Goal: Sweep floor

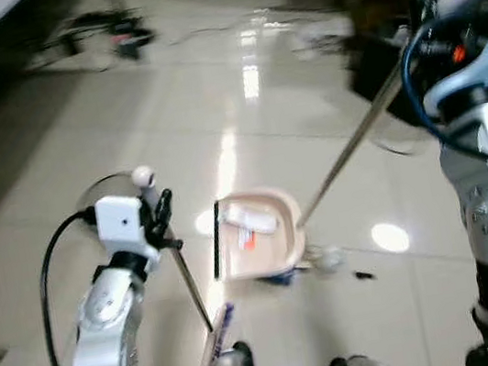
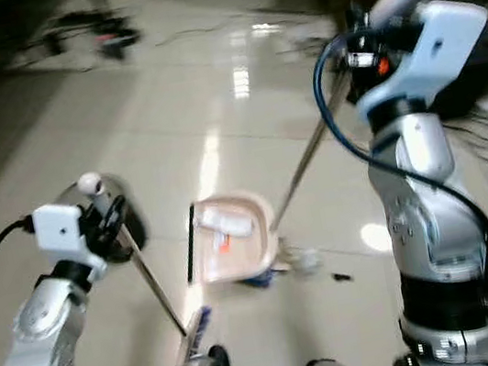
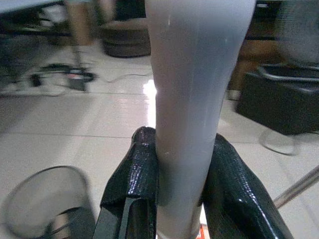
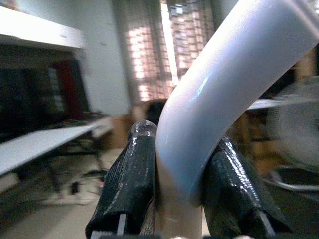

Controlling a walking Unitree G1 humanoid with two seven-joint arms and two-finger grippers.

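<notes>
Left eye view: left end effector [image 1: 164, 216] is clamped on the upper end of a broom handle [image 1: 188, 280] that slants down toward the robot's feet; the broom head [image 1: 214, 334] sits on the floor [image 1: 54, 157] below and just inward of that end effector. The dustpan [image 1: 257, 233] rests on the floor just to the inner side of the left end effector, well below the right arm. White scraps [image 1: 250, 219] with an orange bit lie inside the pan. A long metal dustpan handle [image 1: 350, 149] runs from the pan up toward the right arm. A small clump of debris [image 1: 323, 259] and a dark speck [image 1: 363, 275] lie just outside the pan rim.

Right eye view: same layout. Right end effector [image 2: 350, 45] is high and far from the pan, at the top of the dustpan handle. A dark bin [image 2: 125, 222] stands on the floor just behind the left end effector.

Left wrist view: left end effector's fingers [image 3: 135, 172] are narrow, pinched on the pale broom handle; the bin mouth shows below and to one side.

Right wrist view: right end effector's fingers [image 4: 130, 172] are closed around a curved pale tube, the dustpan handle's bent top.

Progress, as a judgement: partway done. Some litter is in the pan, but the clump and speck beside it are left to sweep in, and the pan is not yet emptied.
</notes>
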